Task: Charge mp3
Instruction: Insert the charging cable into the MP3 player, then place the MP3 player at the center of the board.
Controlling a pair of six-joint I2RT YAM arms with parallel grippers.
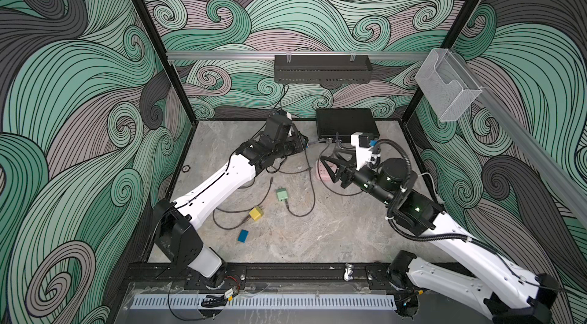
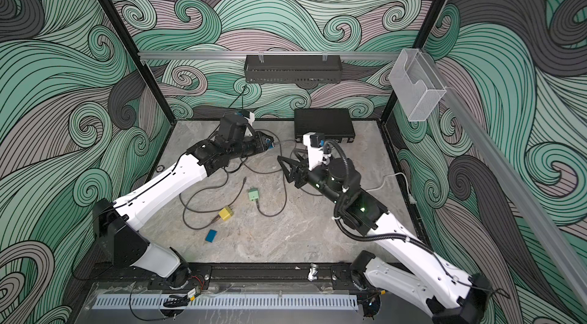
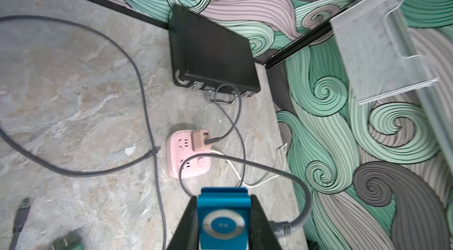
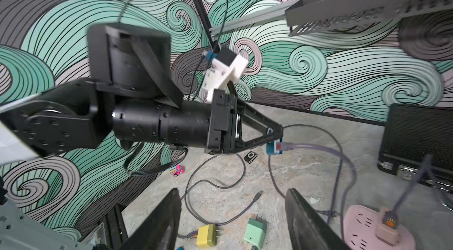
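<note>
Mp3 (image 3: 221, 224) clamped in left jaws, lower end cut off.

White arms (image 1: 219, 185), black joints (image 1: 178, 236), ribbed hose (image 1: 438, 237), black triangular right gripper (image 4: 232, 192)

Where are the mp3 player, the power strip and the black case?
mp3 player (image 3: 223, 205): left wrist view, blue face above the wheel.
power strip (image 3: 193, 171): left wrist view, pink top face.
black case (image 3: 210, 52): left wrist view, middle of lid.

A black case (image 1: 346, 122) sits at the back — yellow plug (image 1: 256, 213) and green plug (image 1: 281, 194) lie apart.
</note>
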